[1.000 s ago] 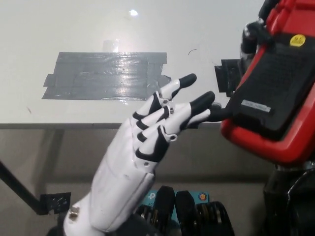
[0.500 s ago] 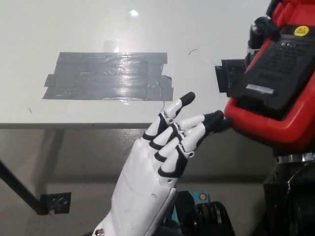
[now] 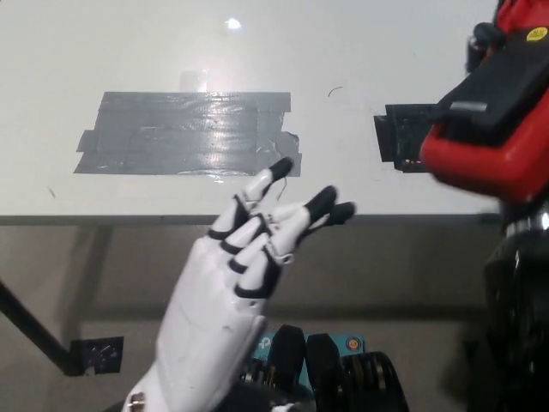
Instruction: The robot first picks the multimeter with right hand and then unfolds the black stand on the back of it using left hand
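The red multimeter (image 3: 480,163) is held up at the right edge of the head view, its back facing me. My black right hand (image 3: 483,40) is shut on it and mostly hidden behind it, with dark fingers showing at the top. The black stand (image 3: 502,90) covers the back, and its lower edge juts out from the red body. My white left hand (image 3: 249,257) hovers open in the middle, fingers spread and pointing up-right. It is well left of the multimeter and does not touch it.
The white table (image 3: 360,51) fills the upper half, with its front edge running across the middle. A grey tape patch (image 3: 189,133) lies on it at the left, and a small dark patch (image 3: 401,137) near the multimeter. A black table leg (image 3: 30,330) slants at lower left.
My left hand has let go of the stand's lower edge and drawn back to the left. The multimeter has moved up and right, partly out of the picture.
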Robot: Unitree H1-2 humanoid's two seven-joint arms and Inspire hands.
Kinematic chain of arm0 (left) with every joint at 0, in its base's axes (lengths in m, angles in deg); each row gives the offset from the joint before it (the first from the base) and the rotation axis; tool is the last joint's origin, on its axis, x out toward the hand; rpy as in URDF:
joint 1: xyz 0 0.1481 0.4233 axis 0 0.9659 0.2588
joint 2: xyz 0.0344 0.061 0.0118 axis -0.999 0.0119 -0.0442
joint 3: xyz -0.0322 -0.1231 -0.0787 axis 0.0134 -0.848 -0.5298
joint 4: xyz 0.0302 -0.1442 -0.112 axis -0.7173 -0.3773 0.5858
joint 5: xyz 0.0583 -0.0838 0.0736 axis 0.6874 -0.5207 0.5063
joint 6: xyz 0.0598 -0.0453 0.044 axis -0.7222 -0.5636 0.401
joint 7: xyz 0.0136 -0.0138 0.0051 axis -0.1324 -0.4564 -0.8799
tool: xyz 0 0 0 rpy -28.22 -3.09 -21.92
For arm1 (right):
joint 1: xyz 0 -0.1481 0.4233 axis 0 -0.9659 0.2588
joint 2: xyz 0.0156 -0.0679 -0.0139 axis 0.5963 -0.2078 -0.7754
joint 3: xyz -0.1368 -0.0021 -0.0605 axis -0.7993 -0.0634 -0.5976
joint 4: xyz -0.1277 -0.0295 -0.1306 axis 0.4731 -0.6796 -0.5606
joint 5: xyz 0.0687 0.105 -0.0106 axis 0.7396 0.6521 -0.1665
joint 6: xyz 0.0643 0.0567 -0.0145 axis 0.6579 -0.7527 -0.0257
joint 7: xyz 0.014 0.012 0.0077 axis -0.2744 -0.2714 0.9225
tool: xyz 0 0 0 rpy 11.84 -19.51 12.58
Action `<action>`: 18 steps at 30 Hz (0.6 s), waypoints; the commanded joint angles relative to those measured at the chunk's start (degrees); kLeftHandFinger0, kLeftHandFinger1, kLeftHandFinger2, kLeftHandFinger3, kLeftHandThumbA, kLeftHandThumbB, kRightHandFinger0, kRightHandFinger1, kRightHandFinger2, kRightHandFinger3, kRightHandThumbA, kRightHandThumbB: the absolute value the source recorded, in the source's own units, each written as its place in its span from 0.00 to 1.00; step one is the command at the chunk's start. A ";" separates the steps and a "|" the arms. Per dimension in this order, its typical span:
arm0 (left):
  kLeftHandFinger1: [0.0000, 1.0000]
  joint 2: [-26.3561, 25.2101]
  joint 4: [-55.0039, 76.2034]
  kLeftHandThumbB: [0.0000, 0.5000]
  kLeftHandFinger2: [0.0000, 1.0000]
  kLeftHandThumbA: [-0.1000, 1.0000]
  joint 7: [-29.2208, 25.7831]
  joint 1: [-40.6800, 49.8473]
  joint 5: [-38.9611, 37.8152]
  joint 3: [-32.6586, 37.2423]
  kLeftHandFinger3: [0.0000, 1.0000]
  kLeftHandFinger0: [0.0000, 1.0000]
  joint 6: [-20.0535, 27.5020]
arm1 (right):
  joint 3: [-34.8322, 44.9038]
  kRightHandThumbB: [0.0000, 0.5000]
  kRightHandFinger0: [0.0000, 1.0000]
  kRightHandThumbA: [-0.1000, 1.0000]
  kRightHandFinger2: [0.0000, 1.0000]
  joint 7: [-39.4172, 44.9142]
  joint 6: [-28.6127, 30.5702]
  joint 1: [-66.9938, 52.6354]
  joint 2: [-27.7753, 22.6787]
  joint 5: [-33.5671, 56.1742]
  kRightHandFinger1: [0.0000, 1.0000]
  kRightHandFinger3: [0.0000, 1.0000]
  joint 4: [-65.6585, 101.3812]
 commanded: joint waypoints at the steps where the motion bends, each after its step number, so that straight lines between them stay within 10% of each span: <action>1: 0.75 -2.04 1.98 0.61 0.81 1.00 -1.93 1.91 -2.42 -1.80 1.00 1.00 2.57 | 2.06 0.01 0.00 0.00 0.76 7.14 -0.04 5.62 -3.92 -4.81 0.31 1.00 -9.18; 7: 0.76 -3.15 2.13 0.66 0.78 1.00 -1.43 6.67 -6.07 -1.52 1.00 1.00 1.82 | 2.17 0.00 0.00 0.00 0.92 13.59 4.50 10.49 -8.94 -18.04 0.22 1.00 -27.14; 14: 0.75 -4.58 1.66 0.61 0.78 1.00 -1.19 10.28 -6.90 -1.78 1.00 1.00 2.34 | -10.41 0.25 0.00 0.00 0.74 11.41 11.86 19.65 -18.69 -49.81 0.20 0.74 -56.58; 18: 0.71 -4.90 0.73 0.60 0.71 1.00 -1.78 10.88 -6.69 -1.84 1.00 1.00 3.52 | -16.51 0.17 0.00 0.00 0.59 14.62 17.91 24.90 -21.80 -55.84 0.07 0.62 -69.98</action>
